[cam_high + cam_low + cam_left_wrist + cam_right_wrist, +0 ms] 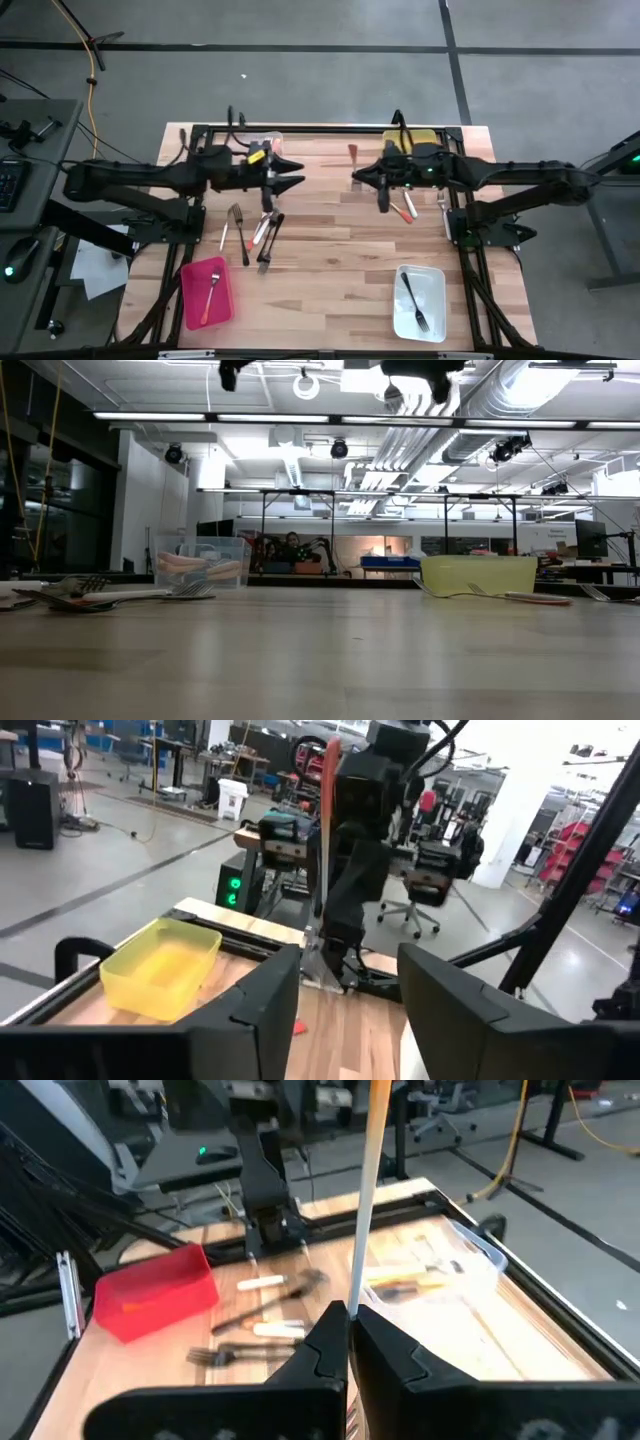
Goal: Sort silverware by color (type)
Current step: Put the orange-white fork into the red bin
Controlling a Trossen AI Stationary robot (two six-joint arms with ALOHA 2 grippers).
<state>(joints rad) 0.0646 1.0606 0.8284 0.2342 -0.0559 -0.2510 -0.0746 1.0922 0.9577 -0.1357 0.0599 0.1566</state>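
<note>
Wooden table holds thin orange-, white- and dark-handled silverware.

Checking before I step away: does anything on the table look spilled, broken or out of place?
Nothing looks spilled or broken. Unsorted silverware lies loose on the table, and the right gripper holds an orange-handled utensil upright.

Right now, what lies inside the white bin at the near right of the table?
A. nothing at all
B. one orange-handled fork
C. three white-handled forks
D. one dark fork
D: the high view shows a single dark fork lying inside the white bin, and no other utensil in it.
</note>
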